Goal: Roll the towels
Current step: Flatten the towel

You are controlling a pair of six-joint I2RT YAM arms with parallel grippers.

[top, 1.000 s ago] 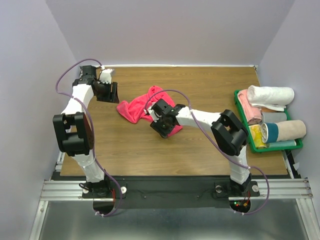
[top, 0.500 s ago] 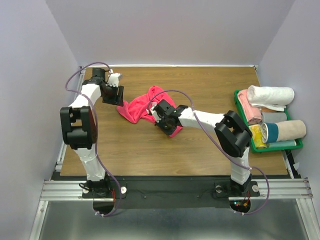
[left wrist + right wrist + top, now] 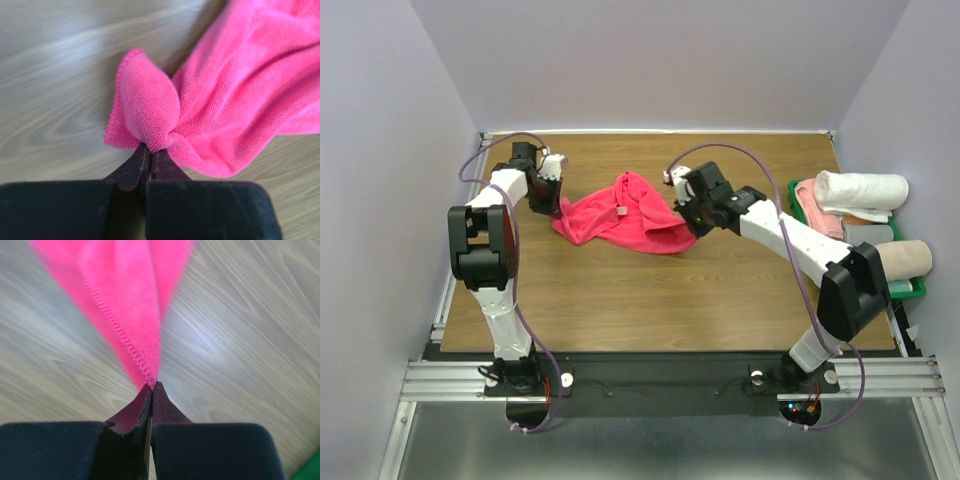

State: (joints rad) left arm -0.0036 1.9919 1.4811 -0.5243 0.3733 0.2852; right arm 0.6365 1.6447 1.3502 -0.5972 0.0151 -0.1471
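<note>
top external view: pink towel (image 3: 620, 220), long axis left-to-right, ends pinched tight in left end effector (image 3: 149, 156) and right end effector (image 3: 151, 390)

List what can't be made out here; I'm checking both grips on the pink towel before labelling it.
- Top view: the left gripper and right gripper cover their pinch spots on the towel.
- Right wrist view: the towel is blurred, cut off by the top edge.
- Top view: the white tag is too small to read.
</note>
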